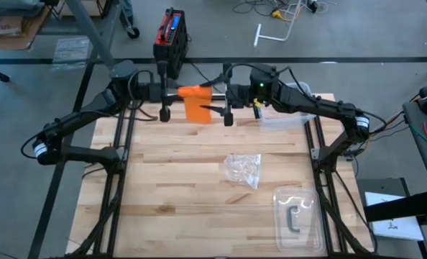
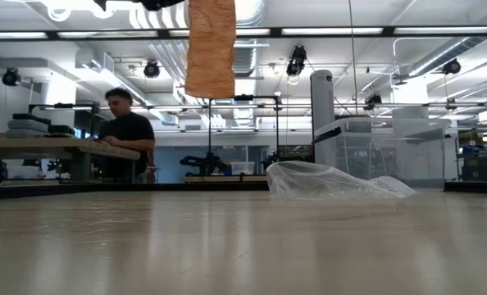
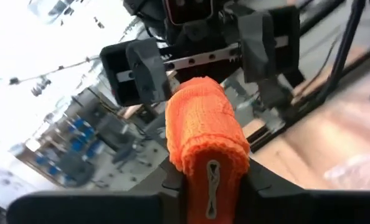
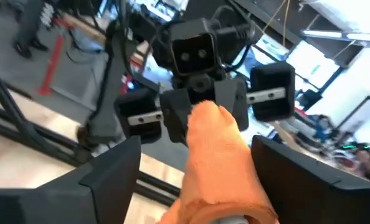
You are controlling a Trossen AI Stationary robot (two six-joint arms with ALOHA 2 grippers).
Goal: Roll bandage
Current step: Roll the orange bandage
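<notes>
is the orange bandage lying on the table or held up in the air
Held in the air. The left hand is shut on the bandage, which hangs clear above the table in the low view.

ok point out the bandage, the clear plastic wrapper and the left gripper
bandage [image 1: 196, 105]: high view, middle of the hanging orange strip
clear plastic wrapper [image 1: 244, 170]: high view, centre of the crumpled plastic
left gripper [image 1: 172, 93]: high view, fingertips clamped on the bandage's end

bandage [image 3: 205, 134]: bright orange knitted cloth, soft, ribbed and matt
table [image 1: 177, 187]: pale wooden planks, smooth with a slight sheen
wrapper [image 1: 244, 170]: clear crumpled plastic, glossy
tray [image 1: 300, 216]: clear moulded plastic, shiny
left gripper [image 3: 213, 180]: dark matt plastic fingers
right gripper [image 4: 194, 168]: dark matt plastic fingers
</notes>
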